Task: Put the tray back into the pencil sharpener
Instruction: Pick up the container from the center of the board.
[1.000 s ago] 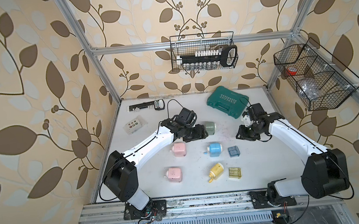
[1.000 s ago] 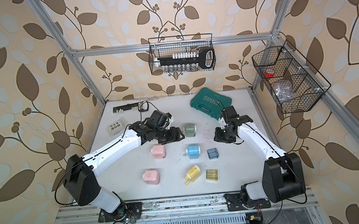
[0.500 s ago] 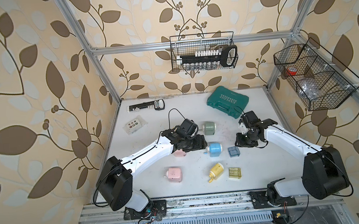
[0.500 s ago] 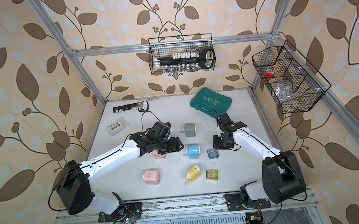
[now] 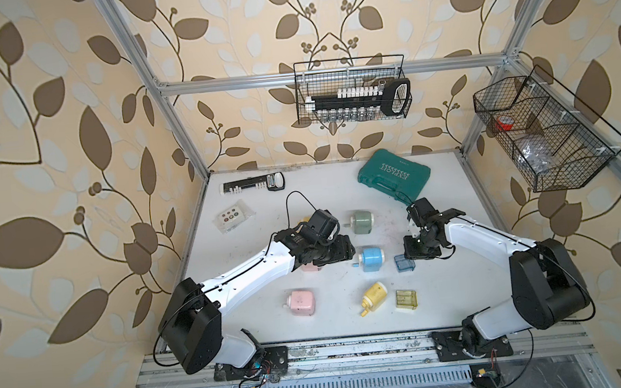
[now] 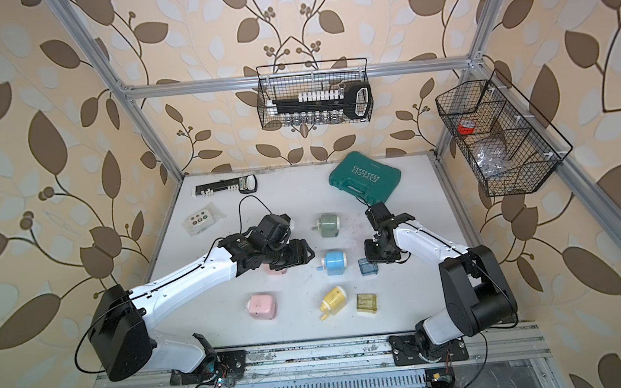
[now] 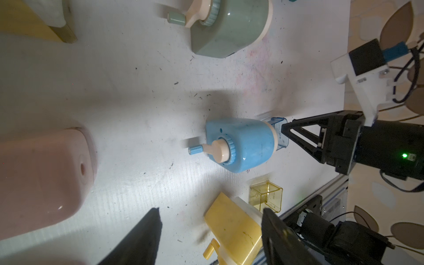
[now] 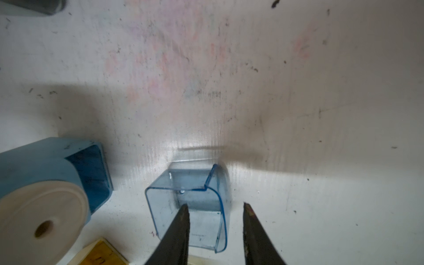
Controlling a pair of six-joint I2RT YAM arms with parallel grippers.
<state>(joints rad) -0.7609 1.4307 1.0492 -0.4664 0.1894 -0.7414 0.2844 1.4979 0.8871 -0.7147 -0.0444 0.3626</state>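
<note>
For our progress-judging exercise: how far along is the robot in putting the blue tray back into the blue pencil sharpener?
Done: nothing; the blue tray lies on the table beside the blue sharpener, its slot empty. In hand: the right gripper has its fingers open astride one tray wall; the left gripper, open, faces the sharpener. Left: grip, slide in.

Blue pencil sharpener sits mid-worktop, crank on its 9 o'clock side. The clear blue tray is out of it, just beside it at 3 o'clock! The right pincer is down at the tray's 12 o'clock edge, and the left pincer hovers close at the sharpener's 9 o'clock, half hiding a pink sharpener.
</note>
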